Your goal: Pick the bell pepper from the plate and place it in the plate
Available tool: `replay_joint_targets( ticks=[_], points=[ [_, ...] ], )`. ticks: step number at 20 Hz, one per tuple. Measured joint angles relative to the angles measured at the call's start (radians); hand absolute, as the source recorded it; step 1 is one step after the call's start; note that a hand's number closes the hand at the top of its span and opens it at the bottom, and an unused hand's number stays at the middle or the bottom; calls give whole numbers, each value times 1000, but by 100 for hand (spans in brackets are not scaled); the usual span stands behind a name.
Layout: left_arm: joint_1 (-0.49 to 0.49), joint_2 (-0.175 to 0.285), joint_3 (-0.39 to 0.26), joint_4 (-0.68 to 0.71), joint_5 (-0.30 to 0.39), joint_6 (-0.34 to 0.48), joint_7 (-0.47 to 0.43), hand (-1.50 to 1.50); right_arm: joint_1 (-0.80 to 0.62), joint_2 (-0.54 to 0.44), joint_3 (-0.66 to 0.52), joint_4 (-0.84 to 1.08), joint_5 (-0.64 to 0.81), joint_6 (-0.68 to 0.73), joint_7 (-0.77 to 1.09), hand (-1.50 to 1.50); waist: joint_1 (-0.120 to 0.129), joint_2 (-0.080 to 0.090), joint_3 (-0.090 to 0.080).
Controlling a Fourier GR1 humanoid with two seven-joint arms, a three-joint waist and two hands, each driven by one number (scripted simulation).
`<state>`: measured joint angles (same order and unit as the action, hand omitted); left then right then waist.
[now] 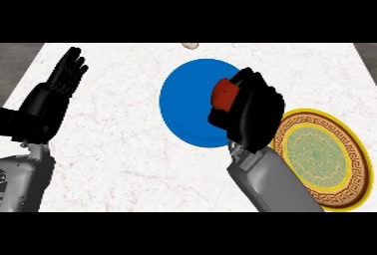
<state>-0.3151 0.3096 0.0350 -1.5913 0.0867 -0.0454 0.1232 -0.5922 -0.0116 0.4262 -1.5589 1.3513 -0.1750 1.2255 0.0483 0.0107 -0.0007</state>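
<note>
Right of the frame's centre, the right hand is rising on its grey forearm, which is slanting up and left from the lower edge. Its fingers are curling round the red bell pepper, which is showing at the hand's left side over the right edge of the blue plate. The gold-rimmed patterned plate is lying at the lower right on the pale table, partly behind that forearm, while the left hand is resting at the upper left with straight fingers pointing up.
</note>
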Motion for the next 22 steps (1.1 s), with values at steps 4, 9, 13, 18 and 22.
replay_joint_targets(
  ticks=[4, 9, 13, 18, 22],
  points=[
    [-13, -4, 1, 7, 1, -2, -2, 0, -81, 1, -67, 151, -51, -37, -16, 150, 7, 2, 0],
    [-12, -15, -11, 11, -14, 2, -12, 0, -167, 2, -151, 376, -94, -97, -55, 150, 15, 7, 1],
    [-20, -25, -19, -2, -19, 9, -2, 0, -210, 3, -211, 517, -154, -162, -87, -150, 24, 10, 1],
    [-39, -28, -22, 4, -19, 4, 2, 0, -252, 3, -285, 646, -228, -283, -128, -150, 35, 14, 2],
    [-61, -38, -29, 12, -25, 11, 15, 0, -288, 4, -315, 736, -306, -427, -197, -150, 42, 17, 3]
  ],
)
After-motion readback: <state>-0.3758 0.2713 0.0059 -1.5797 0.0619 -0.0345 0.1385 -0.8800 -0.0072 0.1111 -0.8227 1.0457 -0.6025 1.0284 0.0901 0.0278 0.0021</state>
